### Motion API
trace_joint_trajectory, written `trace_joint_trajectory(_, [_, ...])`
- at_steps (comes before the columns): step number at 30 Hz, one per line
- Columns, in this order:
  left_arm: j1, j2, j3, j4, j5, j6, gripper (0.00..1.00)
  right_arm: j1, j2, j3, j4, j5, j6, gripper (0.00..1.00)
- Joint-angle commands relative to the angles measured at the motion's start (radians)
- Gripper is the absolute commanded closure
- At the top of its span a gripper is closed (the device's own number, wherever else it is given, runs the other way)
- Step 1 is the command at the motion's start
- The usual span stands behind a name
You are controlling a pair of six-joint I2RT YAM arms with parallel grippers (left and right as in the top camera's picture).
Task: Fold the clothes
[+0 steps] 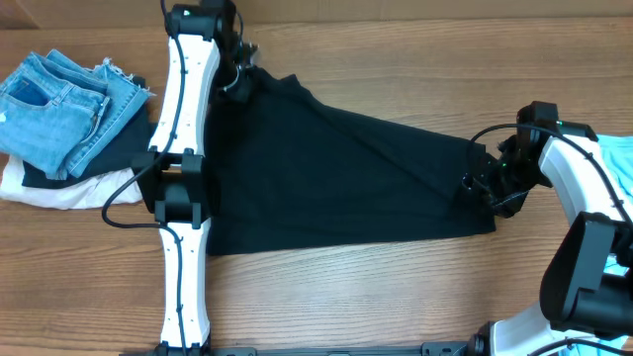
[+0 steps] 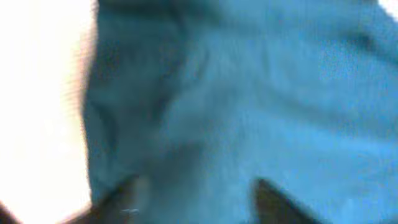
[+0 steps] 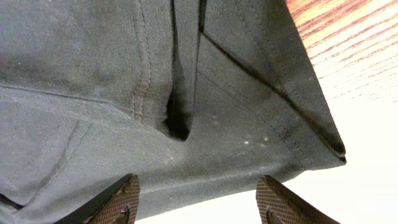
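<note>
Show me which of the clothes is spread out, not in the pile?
The black T-shirt, spread across the middle. The blue denim piece and the white garment under it sit piled at the left.

We see white links and black joints on both the left arm (image 1: pixel 185 99) and right arm (image 1: pixel 584 178). A black cable (image 1: pixel 117 210) loops out toward nine o'clock. The right tool (image 3: pixel 198 182) has dark, cross-hatched wedge fingers (image 3: pixel 119 200).

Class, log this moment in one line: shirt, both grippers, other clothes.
shirt: black, lying on table | left gripper: open, at its far corner | right gripper: open, at its right edge | jeans, white garment: piled left
</note>
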Motion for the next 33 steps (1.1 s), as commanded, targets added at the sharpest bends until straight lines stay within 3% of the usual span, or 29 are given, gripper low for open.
trace_joint_trajectory(1, [0.013, -0.024, 0.018, 0.197, 0.120, -0.049, 0.00, 0.005, -0.004, -0.001, 0.004, -0.002, -0.003, 0.36])
trace_joint_trajectory(6, [0.011, 0.005, -0.059, 0.530, 0.109, -0.045, 0.00, 0.005, -0.004, -0.001, 0.003, -0.001, -0.003, 0.36])
trace_joint_trajectory(11, [0.009, 0.121, -0.063, 0.550, 0.131, -0.045, 0.13, 0.005, -0.004, -0.001, 0.003, -0.001, -0.003, 0.36])
trace_joint_trajectory(16, [0.002, 0.146, -0.063, 0.505, 0.138, -0.045, 0.46, 0.005, -0.004, -0.001, 0.003, -0.001, -0.003, 0.36])
trace_joint_trajectory(19, [0.006, 0.141, -0.060, 0.424, 0.137, -0.045, 0.96, 0.005, -0.004, -0.001, 0.002, -0.001, -0.007, 0.36])
trace_joint_trajectory(22, [0.007, 0.106, -0.043, 0.349, 0.135, -0.045, 0.96, 0.005, -0.004, -0.001, -0.002, -0.001, -0.022, 0.37])
trace_joint_trajectory(28, [0.008, -0.061, -0.040, 0.057, 0.126, -0.052, 0.96, 0.005, -0.004, -0.001, -0.004, -0.001, -0.022, 0.36])
trace_joint_trajectory(33, [0.008, -0.066, -0.040, -0.158, 0.000, -0.053, 0.96, 0.005, -0.004, -0.001, -0.008, -0.001, -0.022, 0.36])
